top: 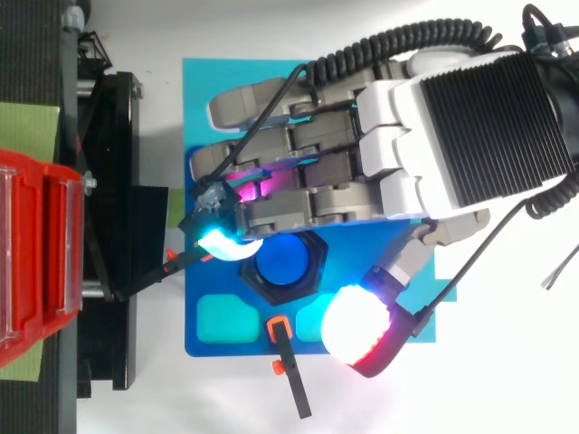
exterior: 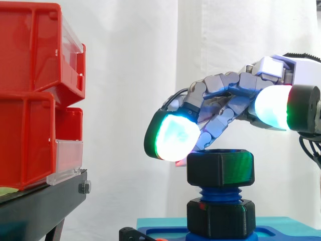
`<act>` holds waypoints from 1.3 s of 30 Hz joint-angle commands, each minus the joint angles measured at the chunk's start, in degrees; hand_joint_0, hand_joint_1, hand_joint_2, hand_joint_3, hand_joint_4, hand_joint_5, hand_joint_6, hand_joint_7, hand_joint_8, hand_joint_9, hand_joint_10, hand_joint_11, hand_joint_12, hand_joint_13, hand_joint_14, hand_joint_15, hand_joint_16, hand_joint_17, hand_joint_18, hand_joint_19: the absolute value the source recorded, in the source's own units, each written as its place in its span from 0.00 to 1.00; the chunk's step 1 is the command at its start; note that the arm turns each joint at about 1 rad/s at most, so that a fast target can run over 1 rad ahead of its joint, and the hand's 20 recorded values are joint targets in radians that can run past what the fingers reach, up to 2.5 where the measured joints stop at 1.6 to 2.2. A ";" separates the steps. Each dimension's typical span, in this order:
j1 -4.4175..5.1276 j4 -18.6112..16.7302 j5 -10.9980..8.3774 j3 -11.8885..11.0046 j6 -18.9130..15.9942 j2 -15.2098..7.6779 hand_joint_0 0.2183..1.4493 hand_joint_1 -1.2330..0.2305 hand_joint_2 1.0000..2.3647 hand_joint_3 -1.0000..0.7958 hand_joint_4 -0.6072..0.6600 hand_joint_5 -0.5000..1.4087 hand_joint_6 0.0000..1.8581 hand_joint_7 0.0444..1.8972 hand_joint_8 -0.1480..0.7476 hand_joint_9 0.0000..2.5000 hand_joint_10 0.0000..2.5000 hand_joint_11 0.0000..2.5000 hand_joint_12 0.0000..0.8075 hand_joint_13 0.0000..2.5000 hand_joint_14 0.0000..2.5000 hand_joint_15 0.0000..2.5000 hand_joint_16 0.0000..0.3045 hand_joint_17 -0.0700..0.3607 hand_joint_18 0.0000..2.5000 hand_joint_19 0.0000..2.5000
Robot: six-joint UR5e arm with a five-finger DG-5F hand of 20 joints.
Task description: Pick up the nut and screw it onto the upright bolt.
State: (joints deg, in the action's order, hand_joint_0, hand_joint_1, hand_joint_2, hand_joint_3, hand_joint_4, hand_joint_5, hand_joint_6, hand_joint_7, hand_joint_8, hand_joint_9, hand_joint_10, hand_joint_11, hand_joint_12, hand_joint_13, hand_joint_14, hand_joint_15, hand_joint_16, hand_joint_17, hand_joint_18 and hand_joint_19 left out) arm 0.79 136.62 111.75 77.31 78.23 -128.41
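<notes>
A black hex nut [exterior: 220, 168] sits on top of the upright blue threaded bolt [exterior: 219, 193]; from above, the nut [top: 312, 271] rings the bolt's blue end [top: 280, 262]. Lower on the bolt is a second black hex collar [exterior: 220, 217]. My hand [exterior: 235, 95] hovers just over the nut, its fingers stretched out to the left and clearly curled downward. A green-glowing fingertip [exterior: 173, 136] hangs beside the nut's upper left edge. The thumb pad [top: 357, 325] stands apart at the nut's near side. Nothing is gripped. The hand [top: 452, 117] hides part of the base plate.
The bolt stands on a blue base plate [top: 204, 108] with teal recesses [top: 222, 316]. An orange-and-black clamp [top: 285, 362] grips the plate's front edge. Stacked red bins [exterior: 30, 100] on a black stand [exterior: 40, 206] are to the left.
</notes>
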 commanded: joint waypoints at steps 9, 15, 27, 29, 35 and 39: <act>-0.88 1.37 0.05 0.04 0.43 0.00 0.24 0.68 0.00 0.28 0.65 0.25 0.27 0.66 0.43 0.40 0.00 0.00 0.25 0.26 0.00 0.00 0.07 0.27 0.15 0.00; -1.93 1.01 0.57 0.04 0.43 0.00 0.24 0.66 0.00 0.28 0.62 0.25 0.27 0.76 0.44 0.41 0.00 0.00 0.24 0.28 0.00 0.00 0.06 0.26 0.17 0.00; -3.95 0.31 2.60 -0.05 0.43 0.00 0.25 0.65 0.00 0.28 0.63 0.25 0.27 0.76 0.45 0.42 0.00 0.00 0.24 0.29 0.00 0.00 0.06 0.26 0.18 0.01; -4.30 -0.48 2.77 0.04 0.34 0.00 0.24 0.66 0.00 0.28 0.66 0.24 0.27 0.65 0.43 0.41 0.00 0.00 0.24 0.29 0.00 0.00 0.06 0.26 0.18 0.01; -4.83 -2.24 3.65 0.04 0.08 0.00 0.23 0.67 0.00 0.28 0.63 0.22 0.27 0.41 0.41 0.36 0.00 0.00 0.25 0.25 0.00 0.00 0.08 0.28 0.15 0.01; -4.39 -3.56 3.83 -0.05 -0.36 0.00 0.23 0.68 0.00 0.28 0.62 0.21 0.27 0.37 0.40 0.34 0.00 0.00 0.25 0.24 0.00 0.00 0.08 0.29 0.14 0.01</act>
State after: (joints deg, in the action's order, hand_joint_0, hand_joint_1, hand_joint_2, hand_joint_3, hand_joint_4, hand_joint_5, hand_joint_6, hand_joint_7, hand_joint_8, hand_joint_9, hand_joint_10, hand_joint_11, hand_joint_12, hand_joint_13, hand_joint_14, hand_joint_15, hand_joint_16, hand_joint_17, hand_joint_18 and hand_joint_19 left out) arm -3.85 133.90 115.46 77.27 78.12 -128.41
